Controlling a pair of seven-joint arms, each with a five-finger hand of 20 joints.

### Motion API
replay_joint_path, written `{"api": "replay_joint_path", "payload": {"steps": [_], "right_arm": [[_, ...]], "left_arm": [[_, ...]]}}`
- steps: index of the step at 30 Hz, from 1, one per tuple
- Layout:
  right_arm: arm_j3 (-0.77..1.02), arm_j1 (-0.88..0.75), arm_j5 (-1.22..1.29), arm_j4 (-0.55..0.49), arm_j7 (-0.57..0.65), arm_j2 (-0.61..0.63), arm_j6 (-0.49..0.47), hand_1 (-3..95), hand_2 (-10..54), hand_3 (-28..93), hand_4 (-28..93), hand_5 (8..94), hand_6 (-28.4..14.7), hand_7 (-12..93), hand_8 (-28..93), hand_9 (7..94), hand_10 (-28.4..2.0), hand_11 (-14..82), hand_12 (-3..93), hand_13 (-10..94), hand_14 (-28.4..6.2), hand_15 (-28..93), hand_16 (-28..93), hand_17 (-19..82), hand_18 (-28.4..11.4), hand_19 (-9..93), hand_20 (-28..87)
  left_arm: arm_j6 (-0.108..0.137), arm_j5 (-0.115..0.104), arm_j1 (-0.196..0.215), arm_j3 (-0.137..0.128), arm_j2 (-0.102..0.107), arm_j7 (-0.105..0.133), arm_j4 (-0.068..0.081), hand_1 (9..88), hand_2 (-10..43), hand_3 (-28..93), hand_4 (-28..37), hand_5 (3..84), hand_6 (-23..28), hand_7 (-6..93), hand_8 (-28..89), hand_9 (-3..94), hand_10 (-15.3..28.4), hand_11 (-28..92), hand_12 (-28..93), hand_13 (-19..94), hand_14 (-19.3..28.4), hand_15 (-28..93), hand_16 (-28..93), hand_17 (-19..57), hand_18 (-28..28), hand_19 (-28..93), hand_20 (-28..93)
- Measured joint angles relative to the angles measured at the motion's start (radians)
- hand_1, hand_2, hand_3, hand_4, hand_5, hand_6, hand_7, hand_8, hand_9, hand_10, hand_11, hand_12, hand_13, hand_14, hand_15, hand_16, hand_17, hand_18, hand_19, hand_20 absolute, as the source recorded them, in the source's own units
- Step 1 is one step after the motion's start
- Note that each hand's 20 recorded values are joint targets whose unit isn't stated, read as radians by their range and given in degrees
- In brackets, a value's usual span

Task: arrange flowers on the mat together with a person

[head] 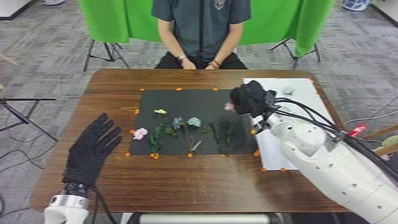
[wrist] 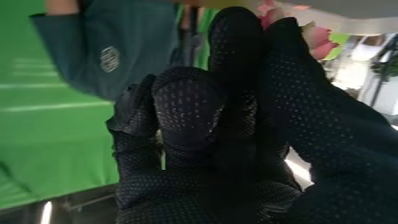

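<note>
My right hand [head: 253, 99] is over the dark mat's right edge, where the white sheet begins, with a pink flower [head: 229, 106] at its fingertips. In the right wrist view the hand [wrist: 204, 145] pinches the pink flower [wrist: 318, 40] between thumb and finger; its stem is hidden. On the mat [head: 187, 97] lie a yellow flower [head: 161, 111], a light pink flower [head: 140, 133], a pale blue-green flower [head: 194, 122] and several green stems [head: 156, 140]. My left hand [head: 92, 145] is held above the table's left, fingers straight, holding nothing.
A white sheet [head: 282, 155] covers the table's right side, with a small pale object [head: 288, 90] near its far end. Orange tape pieces mark the mat's edges. Brown wood [head: 204, 185] borders the mat in front.
</note>
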Motion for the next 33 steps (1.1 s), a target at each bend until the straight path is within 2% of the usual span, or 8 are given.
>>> {"api": "replay_joint_path", "payload": {"steps": [13, 24, 33], "right_arm": [[-0.057, 0.013, -0.068, 0.086, -0.008, -0.075, 0.010, 50.2, -9.5, 80, -28, 66.8, 3.2, 51, 0, 84.3, -3.5, 19.0, 50.6, 74, -4.0, 69, 28, 33, -18.0, 84, 50], [-0.062, 0.013, -0.093, 0.082, 0.010, -0.072, 0.028, 46.1, -9.5, 82, -28, 58.6, 1.8, 49, -2, 76.6, -4.9, 18.1, 49.4, 68, -4.4, 69, 31, 29, -17.9, 82, 51], [-0.047, 0.007, -0.106, 0.047, 0.025, -0.061, -0.029, 42.7, -9.5, 82, -28, 55.1, 1.1, 46, -1, 71.8, -5.4, 20.3, 48.4, 65, -5.4, 71, 28, 28, -18.1, 81, 51]], "left_arm": [[0.000, 0.000, -0.005, 0.001, 0.000, -0.006, 0.002, 28.2, 0.9, 69, -22.7, 28.4, 2.7, 19.8, -10, 23.0, 10.7, 18, 17, 21, 13.2, 20, 5, -9.6, 20.3, 41, 12], [0.000, 0.000, -0.006, 0.003, -0.001, -0.007, 0.003, 28.0, 0.7, 69, -22.8, 28.5, 2.7, 20.4, -10, 23.2, 10.8, 19, 17, 21, 13.4, 21, 5, -9.5, 20.4, 42, 12], [0.000, -0.001, -0.005, 0.002, -0.002, -0.009, 0.003, 27.9, 0.6, 69, -23.0, 28.6, 2.7, 21.0, -10, 23.2, 10.9, 20, 16, 21, 13.4, 22, 4, -9.5, 20.4, 42, 12]]}}
